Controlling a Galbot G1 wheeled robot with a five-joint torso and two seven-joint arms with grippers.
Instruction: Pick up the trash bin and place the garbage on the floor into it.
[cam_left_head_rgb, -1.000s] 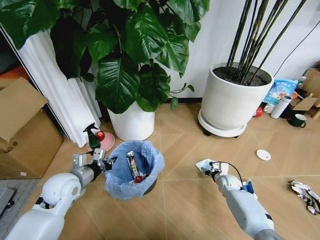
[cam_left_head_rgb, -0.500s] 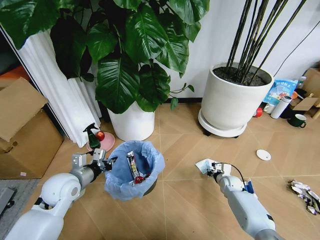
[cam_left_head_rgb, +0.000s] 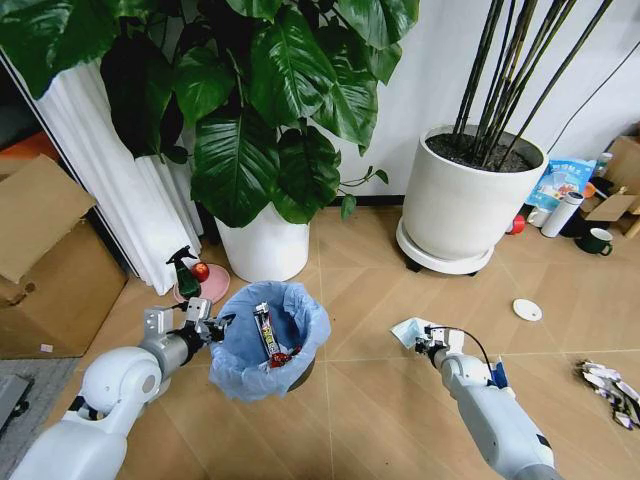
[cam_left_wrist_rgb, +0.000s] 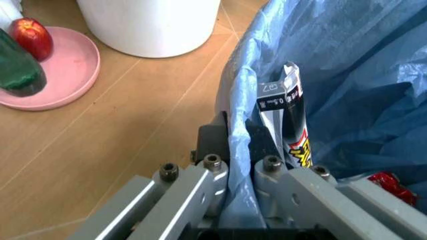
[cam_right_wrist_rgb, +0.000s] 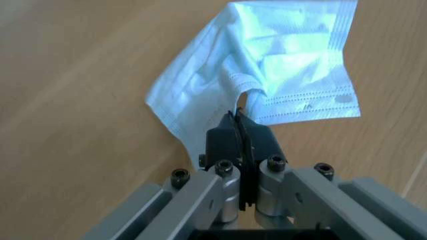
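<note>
Left gripper (cam_left_head_rgb: 212, 325) pinches the trash bin (cam_left_head_rgb: 268, 340) rim near left, right gripper (cam_right_wrist_rgb: 240, 131) pinches a pale face mask (cam_right_wrist_rgb: 267, 75) over the floor (cam_left_head_rgb: 380, 400); the carry should go leftward and up, releasing above the bag.

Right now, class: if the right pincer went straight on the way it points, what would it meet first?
Probably bare floor, then the leafy plant's white pot; depth is unclear. The right pincer is shut on a pale-blue face mask.
</note>
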